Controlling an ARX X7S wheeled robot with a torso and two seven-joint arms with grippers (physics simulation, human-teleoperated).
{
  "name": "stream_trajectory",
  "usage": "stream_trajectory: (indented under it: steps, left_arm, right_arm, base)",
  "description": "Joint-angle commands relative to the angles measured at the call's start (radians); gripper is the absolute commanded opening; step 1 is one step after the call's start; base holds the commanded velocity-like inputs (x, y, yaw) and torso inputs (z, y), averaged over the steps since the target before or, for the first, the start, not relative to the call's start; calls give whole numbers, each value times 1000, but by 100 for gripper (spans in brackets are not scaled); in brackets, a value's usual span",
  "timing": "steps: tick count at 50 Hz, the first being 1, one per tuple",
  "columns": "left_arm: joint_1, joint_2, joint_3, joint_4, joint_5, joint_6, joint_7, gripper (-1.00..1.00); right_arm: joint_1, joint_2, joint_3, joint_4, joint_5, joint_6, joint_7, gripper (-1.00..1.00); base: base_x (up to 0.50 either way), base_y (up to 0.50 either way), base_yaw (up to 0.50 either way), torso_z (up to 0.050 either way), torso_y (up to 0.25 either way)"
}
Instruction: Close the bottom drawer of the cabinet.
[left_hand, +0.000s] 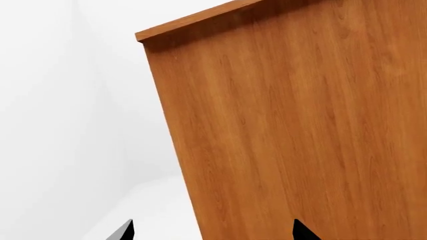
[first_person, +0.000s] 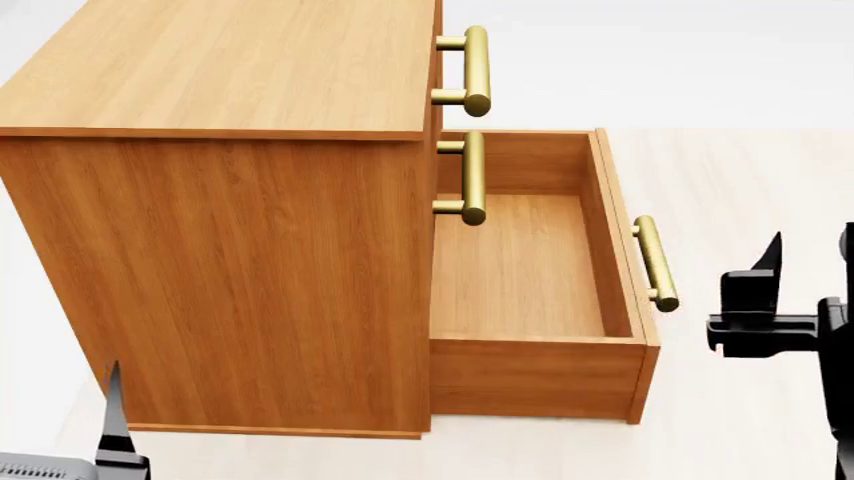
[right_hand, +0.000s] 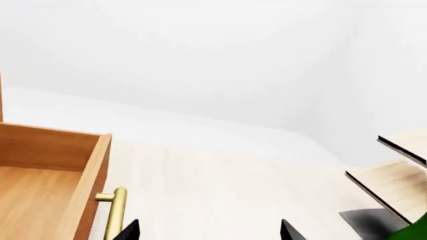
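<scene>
**Bottom drawer stands pulled out, both grippers clear of it**

Head view: the cabinet (first_person: 227, 250) fills the left and centre, seen from its side and top, its drawer fronts facing toward the view's right. The bottom drawer (first_person: 534, 290) is pulled far out of the cabinet, its bare wooden floor exposed and its flat front at the far right end of the box. Its brass handle (first_person: 654, 263) sits on the outer face of that front. Above it, the two upper drawers are shut flush, with the top handle (first_person: 470, 70) and the middle handle (first_person: 467, 178) sticking out over the open box. The right gripper (first_person: 781, 300) hangs just beyond the drawer front, near the handle but apart from it; its spread cannot be told from this angle. A single dark finger of the left gripper (first_person: 114, 420) shows at the lower left, in front of the cabinet's side panel.

Left wrist view: the cabinet's side panel (left_hand: 293, 130) fills most of the frame. The left gripper (left_hand: 213, 231) shows two dark fingertips set wide apart with nothing between them.

Right wrist view: the drawer's (right_hand: 47, 190) front corner and its handle (right_hand: 115, 212) appear beside the right gripper (right_hand: 210, 231), whose fingertips stand wide apart and hold nothing. A pale slanted shelf (right_hand: 393, 175) lies off to the side on the light floor (right_hand: 220, 185).
</scene>
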Motion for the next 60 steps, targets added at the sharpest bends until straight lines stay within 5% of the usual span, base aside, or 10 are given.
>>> stream_trajectory:
  steps: [1, 22, 60]
  left_arm:
    - [-1, -3, 7, 4, 0, -4, -2, 100]
    - [-9, -10, 20, 26, -3, -22, -2, 100]
    - [5, -19, 34, 13, -8, -1, -13, 100]
  right_arm:
    - [-57, -17, 44, 252, 6, -242, -73, 100]
    - [-115, -90, 24, 703, -21, -555, -191, 100]
    - [-57, -147, -26, 830, -23, -633, -270, 100]
  base:
    - [0, 0, 0, 0, 0]
    - [0, 0, 0, 0, 0]
    - [0, 0, 0, 0, 0]
